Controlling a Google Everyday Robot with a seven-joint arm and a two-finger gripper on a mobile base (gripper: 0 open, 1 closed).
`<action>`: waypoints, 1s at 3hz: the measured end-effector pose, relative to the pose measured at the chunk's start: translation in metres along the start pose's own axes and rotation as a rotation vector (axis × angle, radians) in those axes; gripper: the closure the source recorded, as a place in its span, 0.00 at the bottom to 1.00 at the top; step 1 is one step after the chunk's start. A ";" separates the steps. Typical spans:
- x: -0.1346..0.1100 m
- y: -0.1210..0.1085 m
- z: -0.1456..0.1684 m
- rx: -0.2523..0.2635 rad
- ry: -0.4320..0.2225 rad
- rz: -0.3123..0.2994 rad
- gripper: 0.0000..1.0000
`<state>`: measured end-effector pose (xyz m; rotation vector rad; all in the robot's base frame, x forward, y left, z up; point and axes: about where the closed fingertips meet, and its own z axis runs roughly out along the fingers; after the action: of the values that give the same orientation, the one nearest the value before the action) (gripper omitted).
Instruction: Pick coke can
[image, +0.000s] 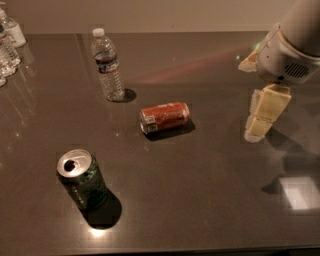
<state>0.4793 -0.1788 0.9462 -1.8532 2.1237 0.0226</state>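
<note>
The coke can (165, 117) is red-orange with white lettering and lies on its side near the middle of the dark table (200, 200). My gripper (260, 125) hangs from the white arm at the right edge, well to the right of the can and above the table. It holds nothing that I can see.
A dark green can (82, 179) with an open silver top stands upright at the front left. A clear water bottle (108, 65) stands behind the coke can. More bottles (7, 42) crowd the far left corner. A bright reflection (300, 192) lies at the right.
</note>
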 end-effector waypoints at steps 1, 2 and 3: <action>-0.014 -0.006 0.017 -0.015 -0.013 -0.032 0.00; -0.029 -0.010 0.035 -0.029 -0.034 -0.067 0.00; -0.049 -0.019 0.054 -0.044 -0.062 -0.115 0.00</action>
<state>0.5153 -0.1228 0.9110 -1.9704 1.9870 0.0996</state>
